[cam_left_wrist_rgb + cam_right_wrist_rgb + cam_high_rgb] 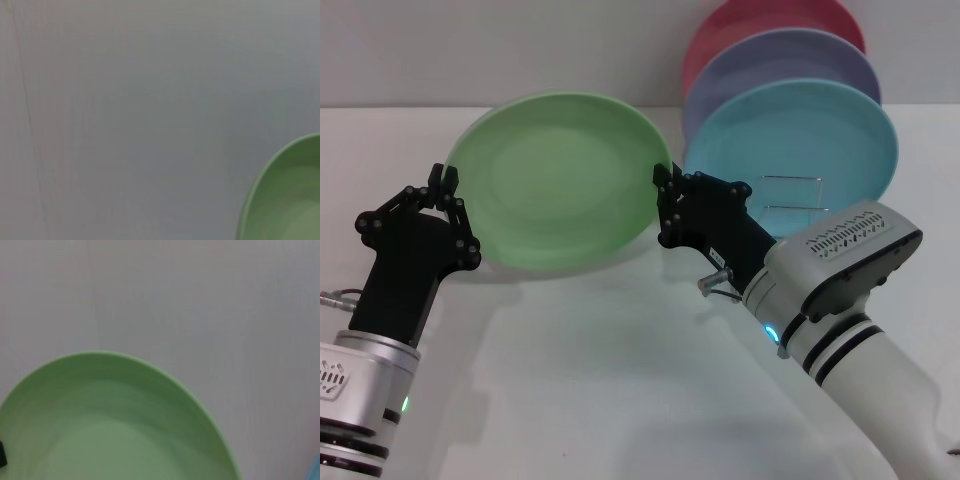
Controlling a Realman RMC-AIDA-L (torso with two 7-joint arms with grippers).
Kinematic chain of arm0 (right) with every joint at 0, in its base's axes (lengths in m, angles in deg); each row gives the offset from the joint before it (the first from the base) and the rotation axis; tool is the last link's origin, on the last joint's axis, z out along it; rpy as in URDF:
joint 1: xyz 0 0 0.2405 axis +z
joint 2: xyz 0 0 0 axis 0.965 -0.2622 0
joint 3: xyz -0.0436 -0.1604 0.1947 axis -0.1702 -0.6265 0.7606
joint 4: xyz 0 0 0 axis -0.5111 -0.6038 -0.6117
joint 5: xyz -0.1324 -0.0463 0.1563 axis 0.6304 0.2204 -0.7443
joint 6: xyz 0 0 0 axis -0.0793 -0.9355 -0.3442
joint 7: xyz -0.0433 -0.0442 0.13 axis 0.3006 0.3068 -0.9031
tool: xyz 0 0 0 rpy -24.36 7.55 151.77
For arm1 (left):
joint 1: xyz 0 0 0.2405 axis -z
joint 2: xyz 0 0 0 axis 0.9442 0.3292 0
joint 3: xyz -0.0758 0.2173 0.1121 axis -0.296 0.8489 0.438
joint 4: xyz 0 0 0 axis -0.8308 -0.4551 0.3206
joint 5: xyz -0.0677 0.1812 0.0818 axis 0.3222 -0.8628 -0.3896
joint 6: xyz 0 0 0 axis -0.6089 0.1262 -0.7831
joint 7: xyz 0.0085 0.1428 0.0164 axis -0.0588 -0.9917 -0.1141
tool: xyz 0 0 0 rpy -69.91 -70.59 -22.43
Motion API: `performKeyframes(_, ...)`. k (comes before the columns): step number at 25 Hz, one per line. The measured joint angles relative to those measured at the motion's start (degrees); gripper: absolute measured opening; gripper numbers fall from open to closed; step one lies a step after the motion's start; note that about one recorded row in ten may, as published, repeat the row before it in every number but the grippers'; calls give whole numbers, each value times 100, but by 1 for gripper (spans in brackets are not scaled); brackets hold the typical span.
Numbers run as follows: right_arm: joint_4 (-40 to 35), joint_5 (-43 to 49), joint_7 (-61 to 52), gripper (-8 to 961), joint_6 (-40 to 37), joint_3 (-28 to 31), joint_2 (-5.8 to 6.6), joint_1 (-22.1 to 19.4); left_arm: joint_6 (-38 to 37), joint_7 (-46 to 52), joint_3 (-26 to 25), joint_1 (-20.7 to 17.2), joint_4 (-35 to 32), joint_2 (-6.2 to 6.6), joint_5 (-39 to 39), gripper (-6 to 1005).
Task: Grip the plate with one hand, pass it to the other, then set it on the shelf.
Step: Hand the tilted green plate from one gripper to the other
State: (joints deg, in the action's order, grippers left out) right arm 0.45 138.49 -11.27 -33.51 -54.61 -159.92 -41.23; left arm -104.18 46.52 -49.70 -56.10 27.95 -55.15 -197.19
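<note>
The light green plate [560, 180] is held up off the white table, tilted with its face towards me. My left gripper [444, 187], on the arm with the green light, is shut on the plate's left rim. My right gripper [666, 182], on the white arm with the blue light, is at the plate's right rim and touches it. The plate also shows in the left wrist view [290, 195] and fills the lower part of the right wrist view [110, 425]. The wire shelf [790, 196] stands just right of the right gripper, behind its wrist.
A turquoise-blue plate [810, 140], a lavender plate [770, 58] and a pink-red plate [750, 20] stand upright one behind the other in the shelf at the back right. The white table [620, 380] lies below the arms.
</note>
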Motion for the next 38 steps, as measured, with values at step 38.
performKeyframes(38, 12, 195, 0, 23, -336, 149, -9, -74, -1185, 568, -132, -281, -79, 66, -30, 171)
